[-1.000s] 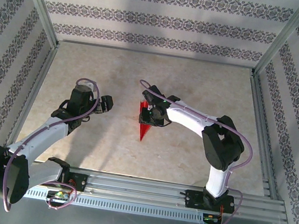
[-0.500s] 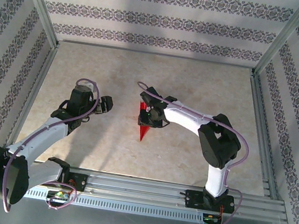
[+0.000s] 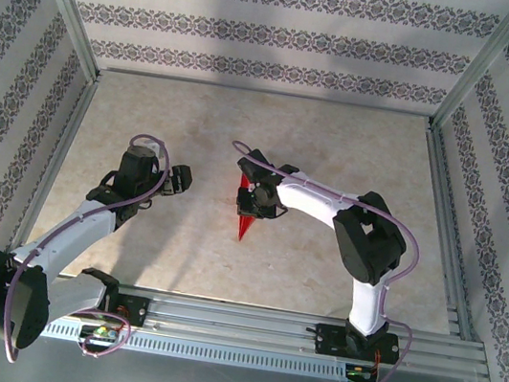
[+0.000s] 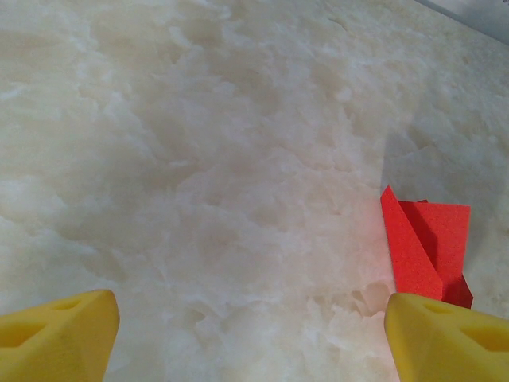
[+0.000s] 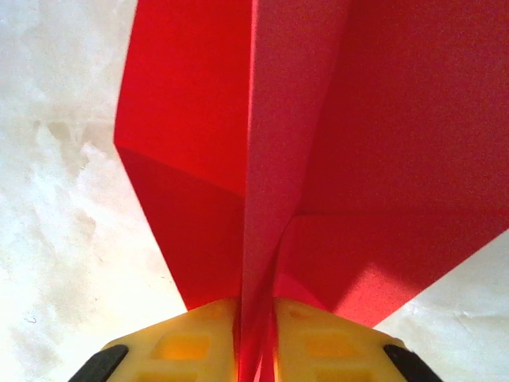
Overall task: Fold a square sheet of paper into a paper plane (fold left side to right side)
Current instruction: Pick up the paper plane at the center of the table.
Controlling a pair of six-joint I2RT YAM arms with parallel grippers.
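The paper plane is a narrow red dart on the table, its tip pointing toward the arms' bases. My right gripper sits over its wide rear end. In the right wrist view the yellow fingers are closing on the plane's upright central ridge, with the wings spread to both sides; my right gripper is not yet shut on it. My left gripper stands open to the left of the plane and apart from it. In the left wrist view its fingertips are spread wide over bare table, and the red paper lies at the right.
The pale marble-patterned tabletop is enclosed by patterned walls and an aluminium frame. A metal rail runs along the near edge beside the arm bases.
My right gripper has closed further on the plane's central ridge, and the right arm's elbow has shifted slightly left. The left arm has not moved.
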